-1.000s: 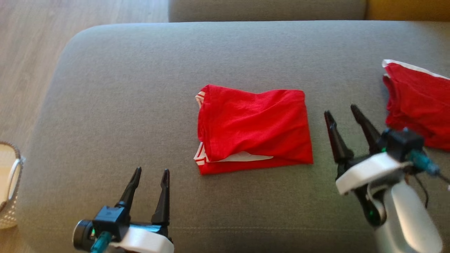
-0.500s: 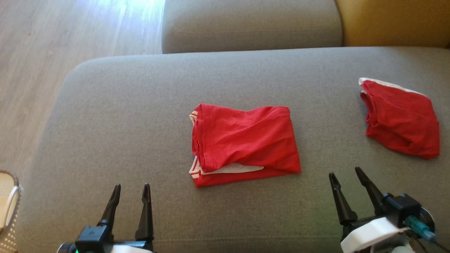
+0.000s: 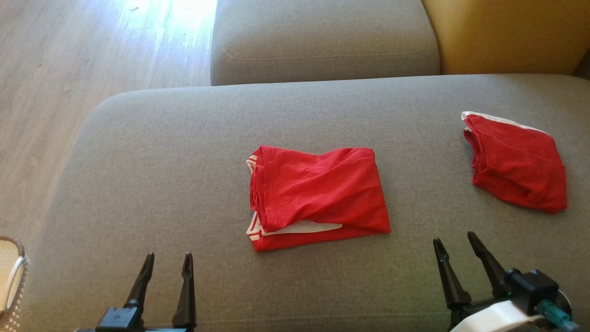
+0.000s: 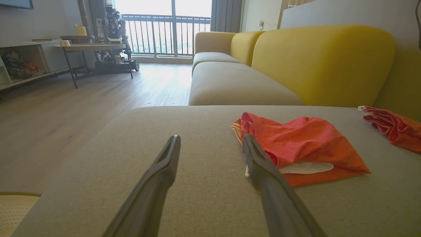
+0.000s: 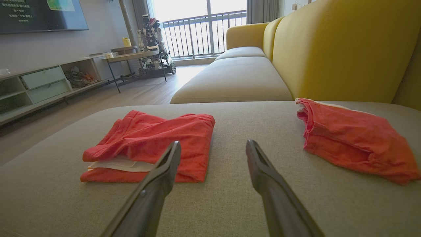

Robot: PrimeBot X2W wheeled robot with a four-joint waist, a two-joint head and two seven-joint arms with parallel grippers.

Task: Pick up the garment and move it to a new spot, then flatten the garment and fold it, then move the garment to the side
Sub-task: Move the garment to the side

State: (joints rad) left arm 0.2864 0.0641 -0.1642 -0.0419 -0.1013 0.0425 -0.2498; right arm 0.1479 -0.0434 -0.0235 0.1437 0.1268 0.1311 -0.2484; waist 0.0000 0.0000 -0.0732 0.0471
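Observation:
A folded red garment [image 3: 318, 196] with white trim lies in the middle of the grey sofa seat [image 3: 161, 184]; it also appears in the left wrist view [image 4: 302, 144] and right wrist view [image 5: 154, 144]. My left gripper [image 3: 168, 260] stands open near the seat's front edge, left of the garment and apart from it [image 4: 210, 144]. My right gripper [image 3: 454, 246] stands open at the lower right, in front of the gap between the two red pieces [image 5: 213, 148]. Nothing is between either pair of fingers.
A second folded red garment [image 3: 514, 161] lies at the seat's right [image 5: 352, 138]. A wicker basket [image 3: 11, 272] sits on the floor at the left. Another grey cushion [image 3: 322, 41] and yellow backrest [image 3: 502, 34] lie behind. Wood floor [image 3: 69, 69] lies to the left.
The head camera has tilted up, shifting the whole picture down. Both grippers have drawn back toward the front edge, the right one away from beside the middle garment. Both stay open.

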